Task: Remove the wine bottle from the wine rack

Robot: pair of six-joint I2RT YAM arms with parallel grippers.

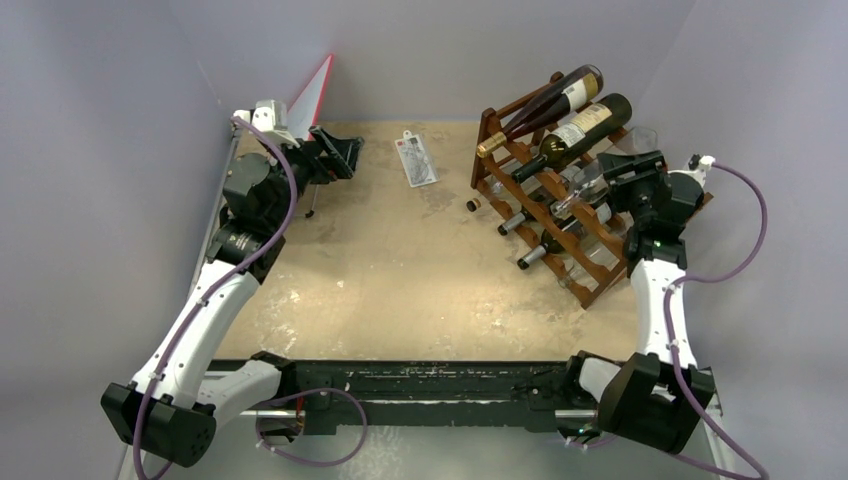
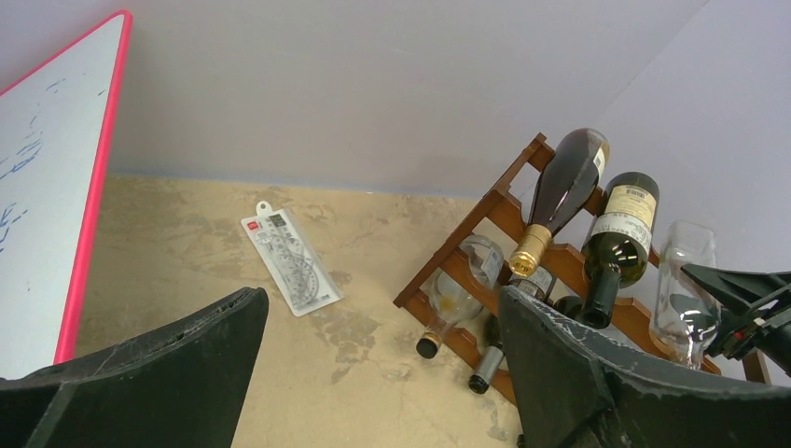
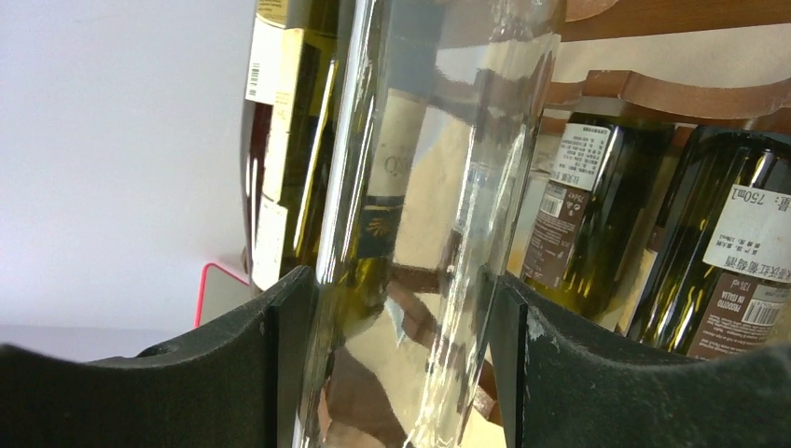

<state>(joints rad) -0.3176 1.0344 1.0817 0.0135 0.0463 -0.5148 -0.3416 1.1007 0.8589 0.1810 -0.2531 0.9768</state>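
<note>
The dark reddish-brown wine rack (image 1: 592, 288) stands at the back right, holding several bottles. A clear glass wine bottle (image 1: 585, 186) lies in its upper tier on the right side. My right gripper (image 1: 612, 172) is shut on this bottle. In the right wrist view the clear bottle (image 3: 420, 187) fills the gap, and both black fingers (image 3: 280, 336) press its sides around the right gripper (image 3: 401, 289). My left gripper (image 1: 345, 158) hangs open and empty at the back left, far from the rack. The left wrist view shows the left gripper (image 2: 378, 299) over bare table, with the clear bottle (image 2: 686, 289) at the right.
A dark bottle with gold foil (image 1: 545, 105) and a green bottle (image 1: 580, 130) lie on the rack's top tier, with others below. A clear ruler pack (image 1: 416, 160) lies on the table. A red-edged whiteboard (image 1: 315, 90) leans in the back left corner.
</note>
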